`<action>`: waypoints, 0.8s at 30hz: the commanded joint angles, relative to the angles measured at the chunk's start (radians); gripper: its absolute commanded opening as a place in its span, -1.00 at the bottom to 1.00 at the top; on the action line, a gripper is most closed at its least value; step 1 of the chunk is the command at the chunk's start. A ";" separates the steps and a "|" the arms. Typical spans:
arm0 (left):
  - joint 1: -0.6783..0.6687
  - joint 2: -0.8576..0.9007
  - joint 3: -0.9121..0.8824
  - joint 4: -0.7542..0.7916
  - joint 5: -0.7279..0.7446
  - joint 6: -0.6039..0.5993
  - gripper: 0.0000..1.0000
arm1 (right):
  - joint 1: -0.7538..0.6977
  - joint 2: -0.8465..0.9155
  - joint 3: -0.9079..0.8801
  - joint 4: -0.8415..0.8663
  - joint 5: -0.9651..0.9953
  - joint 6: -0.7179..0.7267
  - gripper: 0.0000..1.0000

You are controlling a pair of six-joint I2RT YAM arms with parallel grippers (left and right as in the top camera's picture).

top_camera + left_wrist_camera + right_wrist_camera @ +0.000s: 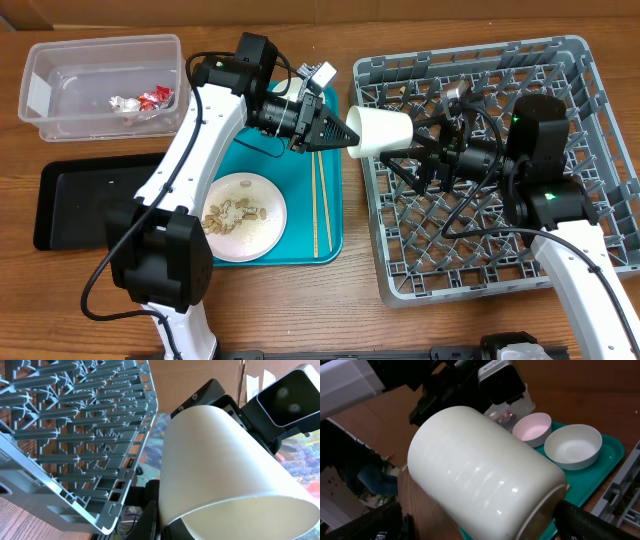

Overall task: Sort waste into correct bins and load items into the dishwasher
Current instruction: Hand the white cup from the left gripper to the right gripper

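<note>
My left gripper (342,130) is shut on the rim of the small white cup (380,130) and holds it on its side over the left edge of the grey dish rack (560,60). In the left wrist view the cup (225,460) fills the right half of the frame, with one finger of the gripper (167,520) inside its mouth. My right gripper (410,150) is open, its fingers spread on either side of the cup's base (480,470). The plate (243,215) with food scraps and two chopsticks (318,205) lie on the teal tray. Two bowls (572,445) show in the right wrist view.
The clear tub (100,85) at the back left holds red and silver wrappers (140,100). The black tray (80,200) lies in front of it. The teal tray (330,250) sits between the black tray and the rack. My left arm hides the tray's far end from overhead.
</note>
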 commanded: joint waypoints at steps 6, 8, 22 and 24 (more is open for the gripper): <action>-0.023 -0.024 0.023 -0.010 0.122 -0.006 -0.92 | 0.017 0.044 0.020 -0.030 0.196 0.014 1.00; -0.023 -0.024 0.023 -0.017 0.111 -0.006 -0.92 | 0.017 0.044 0.020 0.001 0.202 0.014 1.00; -0.019 -0.024 0.023 -0.039 0.003 -0.006 -0.92 | 0.018 0.044 0.020 0.195 -0.222 0.012 0.98; -0.017 -0.024 0.023 -0.027 0.002 -0.006 -0.92 | 0.018 0.044 0.020 0.151 -0.220 0.009 0.91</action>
